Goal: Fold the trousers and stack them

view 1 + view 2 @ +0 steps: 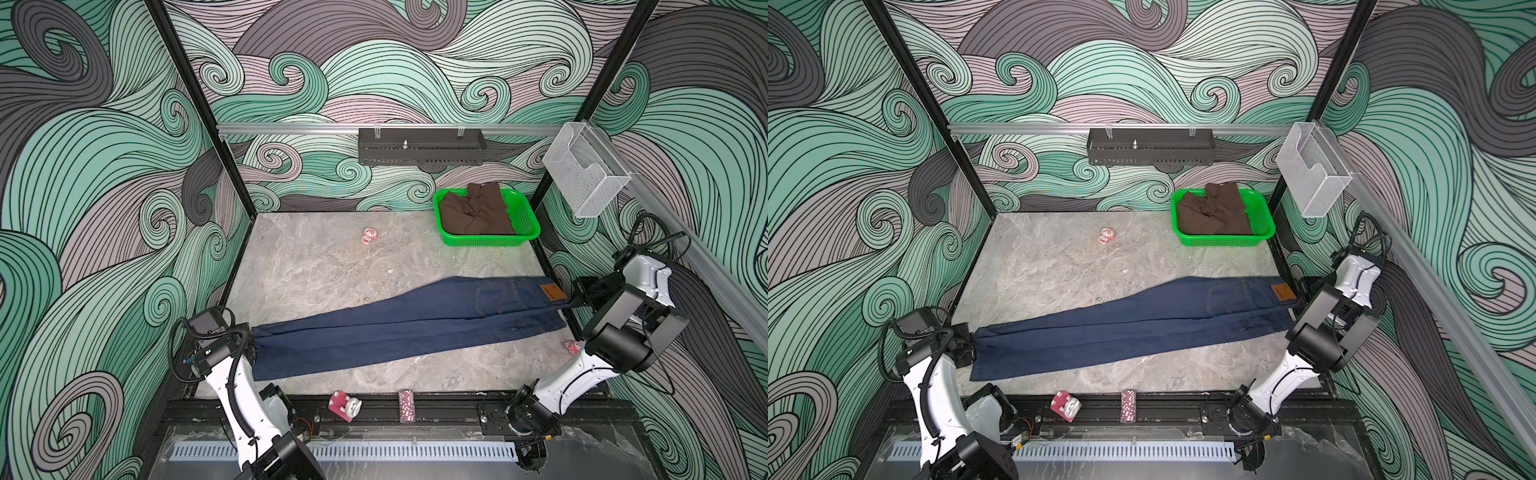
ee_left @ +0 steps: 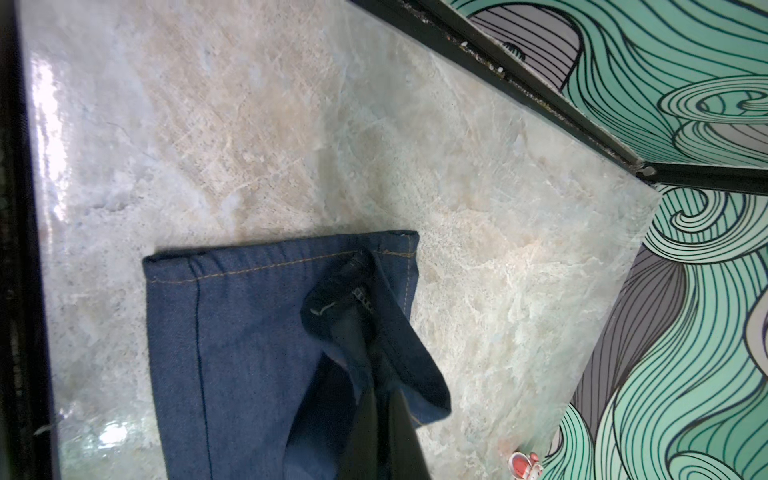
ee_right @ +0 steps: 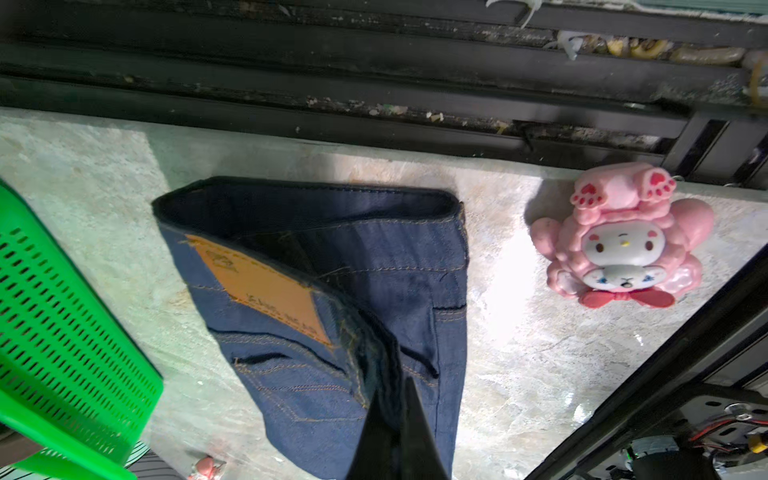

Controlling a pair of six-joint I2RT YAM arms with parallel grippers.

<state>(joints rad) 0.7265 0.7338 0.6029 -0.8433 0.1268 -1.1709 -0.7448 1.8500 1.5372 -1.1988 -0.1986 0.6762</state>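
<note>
Denim at the hem is bunched between the pressed-together jaws of the left gripper (image 1: 249, 347), at the end of the trousers (image 1: 407, 320) farthest from the green basket (image 1: 486, 242). In the left wrist view one stitched hem corner is lifted off the table (image 1: 316, 266) and drapes over a dark finger, while the rest of the hem lies flat.

From there the trousers run as one long strip, one leg laid on the other. They cross the table in front of the basket, well apart from it, and widen toward the waist. The basket holds crumpled brown clothing (image 1: 478, 212).

At the end nearer the basket, the right gripper (image 3: 390, 415) pinches the waistband just beside the tan patch (image 3: 257, 286), its jaws closed on a raised ridge of cloth. A pink toy (image 3: 623, 237) lies near the waistband on the side away from the basket, not touching it.

With the legs together and both ends gripped, the step in hand looks like the start of the crosswise fold. The next move probably calls for lifting one end clear of the table and carrying it over toward the other. The other arm would need to keep its end pinned and the strip taut enough not to wrinkle. Each grip takes only a small bite of thick cloth, so a quick pull could slip it free.
</note>
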